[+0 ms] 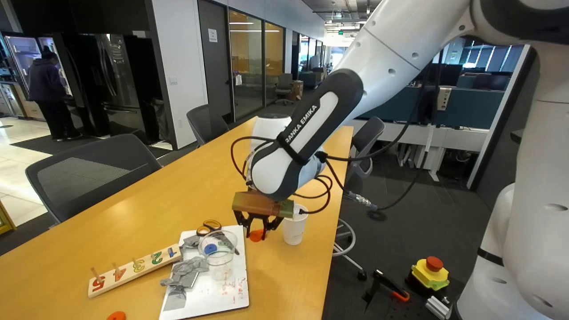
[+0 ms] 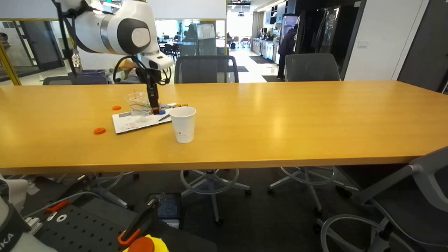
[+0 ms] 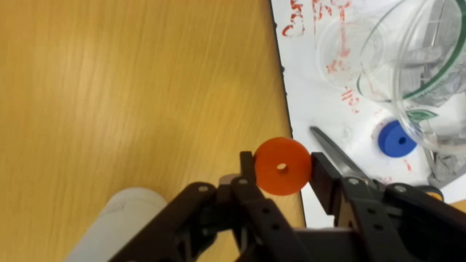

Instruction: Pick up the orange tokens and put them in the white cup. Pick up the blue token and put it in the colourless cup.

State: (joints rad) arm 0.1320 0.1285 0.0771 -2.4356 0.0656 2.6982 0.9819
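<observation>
1. The claw [image 3: 283, 165] is pinching one orange token [image 3: 282, 154] from opposite sides of its edge; token looks clear of the tabletop [image 3: 127, 102].
2. Key relation: the white cup [image 1: 294, 232] stands upright just beside the claw, on the side away from the whiteboard [image 1: 204, 302]; lower left in the wrist view.
3. Token seems lower than the cup's mouth, so likely up first, then sideways over it.
4. Token: flat, round, bright orange, small hole near middle, held about level. No long axis; claw rotation probably doesn't matter.
</observation>
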